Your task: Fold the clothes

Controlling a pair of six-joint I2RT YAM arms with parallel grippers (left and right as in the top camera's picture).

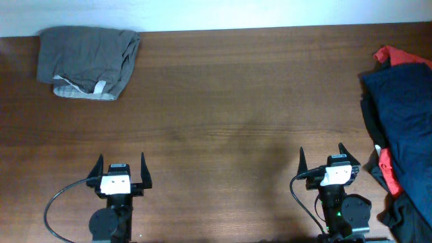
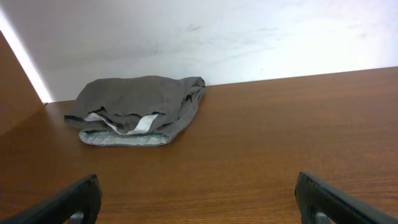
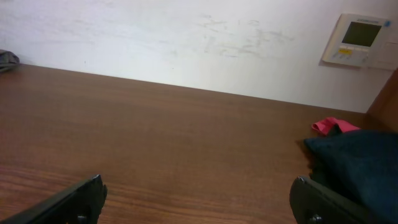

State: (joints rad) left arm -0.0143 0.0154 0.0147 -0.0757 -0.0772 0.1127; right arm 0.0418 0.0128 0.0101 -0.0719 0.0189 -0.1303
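Clothes: one grey-olive garment (image 1: 88, 62), bunched, pale waistband lining showing, far ahead and slightly left of the left gripper (image 1: 121, 162), well apart from it. Left gripper: fingers spread wide, empty, over the wooden table (image 1: 229, 101). Right gripper (image 1: 322, 154): likewise spread, empty. Navy garment, black garment and red cloth (image 1: 390, 54): heaped just right of the right gripper.

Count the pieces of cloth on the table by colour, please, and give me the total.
grey-olive garment: 1
navy blue garment: 1
red cloth: 1, as far as can be told; it shows in two spots beside the navy one
black garment: 1, under the navy one
Total: at least 4
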